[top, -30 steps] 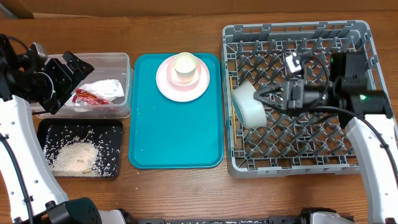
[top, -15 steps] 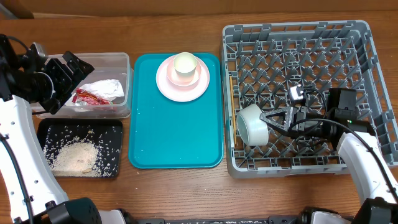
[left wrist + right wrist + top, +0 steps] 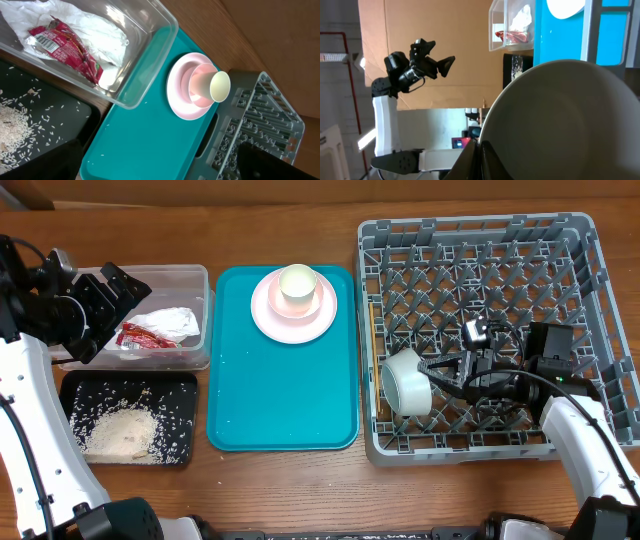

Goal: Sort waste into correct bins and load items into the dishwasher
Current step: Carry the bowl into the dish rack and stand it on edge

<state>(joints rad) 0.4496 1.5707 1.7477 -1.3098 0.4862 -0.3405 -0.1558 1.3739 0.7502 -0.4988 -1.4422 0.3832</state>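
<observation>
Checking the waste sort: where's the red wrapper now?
Overhead, the red wrapper lies inside the clear tub on the left side, against the white napkin, beside the black tray holding rice.

wooden table (image 3: 290, 492), brown board wall (image 3: 440, 30)

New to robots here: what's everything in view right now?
Square grey plastic dish rack: one, right side.
Grey-white bowl: one, tipped on edge, rack's left side.
Flat teal tray: one, centre.
Round pale pink plate: one, teal tray's far end.
Pinkish bowl: one, on the plate.
Small cream cup: one, nested in that bowl.
Clear rectangular plastic tub: one, far left.
Red snack wrapper: one, in the tub.
Crumpled white napkin: one, in the tub.
Shallow black tray: one, near left.
Rice-like grains: many, whitish, on the black tray.
Left fingers: open, over the tub.
Right fingers: shut on the grey-white bowl.
</observation>
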